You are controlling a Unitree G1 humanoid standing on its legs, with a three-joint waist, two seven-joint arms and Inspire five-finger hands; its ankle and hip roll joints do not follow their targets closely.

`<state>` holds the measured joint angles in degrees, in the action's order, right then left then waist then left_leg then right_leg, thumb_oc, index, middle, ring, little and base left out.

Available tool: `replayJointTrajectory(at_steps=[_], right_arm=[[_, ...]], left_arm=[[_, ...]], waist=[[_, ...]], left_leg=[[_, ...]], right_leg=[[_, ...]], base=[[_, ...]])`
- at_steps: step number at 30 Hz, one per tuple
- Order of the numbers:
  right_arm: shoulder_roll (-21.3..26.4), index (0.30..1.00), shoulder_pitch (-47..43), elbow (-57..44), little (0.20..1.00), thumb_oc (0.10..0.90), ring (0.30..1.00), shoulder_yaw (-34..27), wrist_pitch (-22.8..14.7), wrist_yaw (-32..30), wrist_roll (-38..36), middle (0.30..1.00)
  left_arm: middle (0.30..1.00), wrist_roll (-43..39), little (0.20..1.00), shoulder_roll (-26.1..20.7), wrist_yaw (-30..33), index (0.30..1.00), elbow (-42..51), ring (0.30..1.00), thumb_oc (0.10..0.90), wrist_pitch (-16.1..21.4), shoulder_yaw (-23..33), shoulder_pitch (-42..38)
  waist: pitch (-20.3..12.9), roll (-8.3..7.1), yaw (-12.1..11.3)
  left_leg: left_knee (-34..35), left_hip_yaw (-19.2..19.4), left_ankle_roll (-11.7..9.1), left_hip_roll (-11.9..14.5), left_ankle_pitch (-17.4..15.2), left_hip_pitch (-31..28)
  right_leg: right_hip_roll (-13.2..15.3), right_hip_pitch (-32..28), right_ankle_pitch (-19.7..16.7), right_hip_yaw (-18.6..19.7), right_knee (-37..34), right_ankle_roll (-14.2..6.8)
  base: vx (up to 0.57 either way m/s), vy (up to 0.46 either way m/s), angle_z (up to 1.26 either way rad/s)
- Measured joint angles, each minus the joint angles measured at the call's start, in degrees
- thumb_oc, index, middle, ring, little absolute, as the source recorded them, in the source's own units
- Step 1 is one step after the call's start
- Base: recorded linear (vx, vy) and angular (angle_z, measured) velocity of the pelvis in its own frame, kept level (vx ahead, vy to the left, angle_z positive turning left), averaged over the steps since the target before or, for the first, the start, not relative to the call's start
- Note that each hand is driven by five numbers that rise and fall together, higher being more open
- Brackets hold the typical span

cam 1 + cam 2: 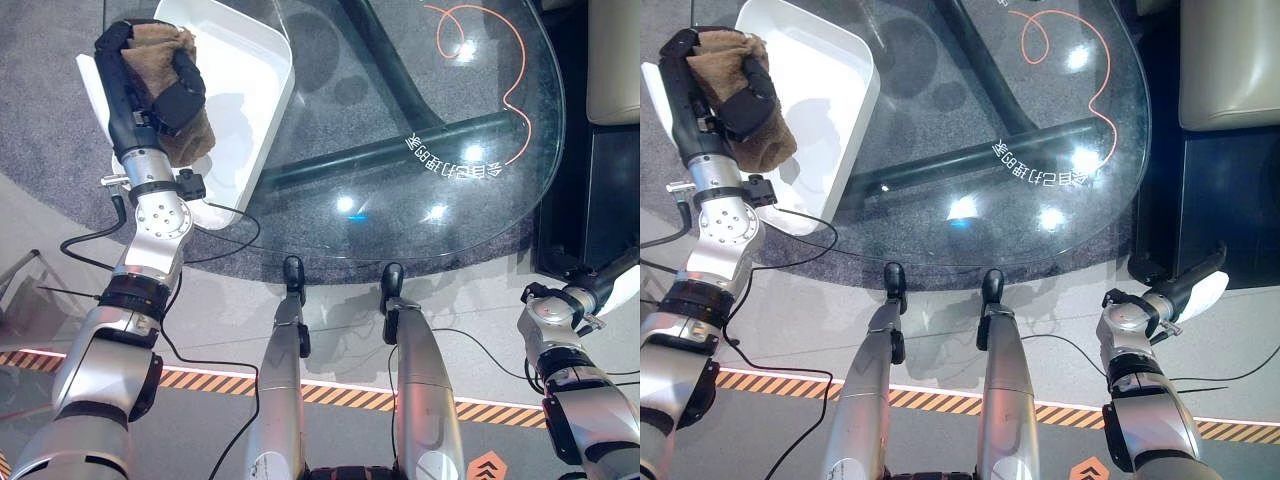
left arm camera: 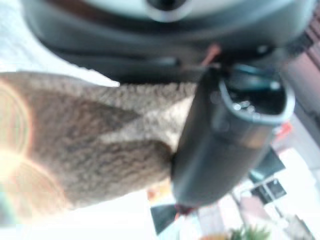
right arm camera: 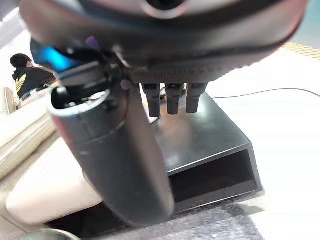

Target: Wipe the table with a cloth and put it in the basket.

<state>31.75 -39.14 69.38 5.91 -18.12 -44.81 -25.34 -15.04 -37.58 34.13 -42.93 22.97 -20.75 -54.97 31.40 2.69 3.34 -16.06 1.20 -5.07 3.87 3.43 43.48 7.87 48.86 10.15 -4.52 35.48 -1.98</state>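
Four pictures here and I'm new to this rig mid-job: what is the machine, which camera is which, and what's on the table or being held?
It is a two-armed humanoid robot. The two wide pictures come from its head, looking down at a round glass table. The two close pictures come from cameras on its wrists. The left hand is curled round a brown cloth, held over a white basket at the table's edge; the left wrist view shows that cloth against the thumb. The right hand hangs low, off the table, holding nothing. An orange squiggle marks the glass.
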Motion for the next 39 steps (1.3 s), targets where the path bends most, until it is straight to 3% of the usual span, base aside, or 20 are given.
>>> replayJointTrajectory(at_steps=[9, 16, 24, 25, 26, 27, 39], right_arm=[[-0.37, 0.9, -0.47, 3.51, 0.9, 0.8, 0.9, 2.25, 6.91, 8.87, -0.06, 0.9], [-0.89, 0.9, -0.27, 3.88, 0.9, 0.8, 0.9, 3.42, 7.7, 11.32, 0.02, 0.9], [-1.2, 0.9, -0.31, 3.87, 0.9, 0.8, 0.9, 3.48, 7.71, 11.4, 0.17, 0.9], [-1.26, 0.9, -0.3, 3.87, 0.9, 0.8, 0.9, 3.48, 7.71, 11.4, 0.17, 0.9], [-1.27, 0.9, -0.28, 3.88, 0.9, 0.8, 0.9, 3.48, 7.72, 11.4, 0.17, 0.9], [-1.28, 0.9, -0.27, 3.89, 0.9, 0.8, 0.9, 3.48, 7.72, 11.4, 0.17, 0.9], [-2.1, 0.9, -0.4, 3.85, 0.9, 0.8, 0.9, 3.53, 7.71, 11.39, 0.57, 0.9]], left_arm=[[0.3, 0.38, 0.2, -0.11, -2.21, 0.3, -5.8, 0.3, 0.1, -8.92, -6.98, -4.26], [0.3, 0.48, 0.2, -0.13, -7.57, 0.3, -11.7, 0.3, 0.1, -14.85, -8.06, -6.18], [0.3, 0.7, 0.2, -0.14, -10.39, 0.3, -14.17, 0.3, 0.1, -17.56, -8.49, -6.3], [0.34, 0.7, 0.247, -0.15, -10.93, 0.34, -14.62, 0.34, 0.147, -17.67, -8.54, -6.37], [0.58, 0.7, 0.527, -0.15, -11.31, 0.58, -14.66, 0.58, 0.427, -18.0, -8.65, -6.37], [0.9, 0.7, 0.9, -0.15, -11.72, 0.9, -14.63, 0.9, 0.8, -18.52, -9.04, -6.38], [0.9, 0.71, 0.9, -1.04, -12.49, 0.9, -14.63, 0.9, 0.8, -19.9, -9.41, -9.72]], waist=[[0.0, 0.0, 0.73], [0.0, 0.0, 2.13], [0.0, -0.01, 2.79], [0.0, -0.01, 2.89], [0.0, -0.01, 2.9], [0.0, -0.01, 2.92], [0.0, -0.01, 2.96]], left_leg=[[0.08, 0.14, -0.01, 0.37, 0.0, 0.23], [0.08, 0.16, -0.01, 0.5, 0.0, 0.58], [0.07, 0.2, -0.01, 0.66, 0.0, 0.58], [0.07, 0.21, -0.01, 0.68, 0.0, 0.58], [0.08, 0.24, -0.01, 0.7, 0.0, 0.58], [0.09, 0.28, -0.01, 0.72, 0.0, 0.6], [0.09, 0.6, -0.03, 0.82, 0.01, 1.04]], right_leg=[[-0.43, 0.5, -0.11, 0.21, -0.29, 0.18], [-0.6, 0.53, -0.41, 0.2, -0.7, 0.17], [-0.78, 0.67, -0.54, 0.24, -0.78, 0.29], [-0.8, 0.7, -0.54, 0.26, -0.79, 0.29], [-0.83, 0.73, -0.54, 0.29, -0.79, 0.29], [-0.85, 0.79, -0.54, 0.33, -0.78, 0.29], [-0.93, 1.35, -0.66, 0.5, -0.51, 0.35]], base=[[0.0, 0.0, 0.0], [0.0, 0.004, -0.01], [0.0, 0.0, 0.0], [0.0, 0.0, 0.0], [0.0, 0.0, 0.0], [0.0, 0.0, 0.0], [0.0, 0.0, 0.0]])
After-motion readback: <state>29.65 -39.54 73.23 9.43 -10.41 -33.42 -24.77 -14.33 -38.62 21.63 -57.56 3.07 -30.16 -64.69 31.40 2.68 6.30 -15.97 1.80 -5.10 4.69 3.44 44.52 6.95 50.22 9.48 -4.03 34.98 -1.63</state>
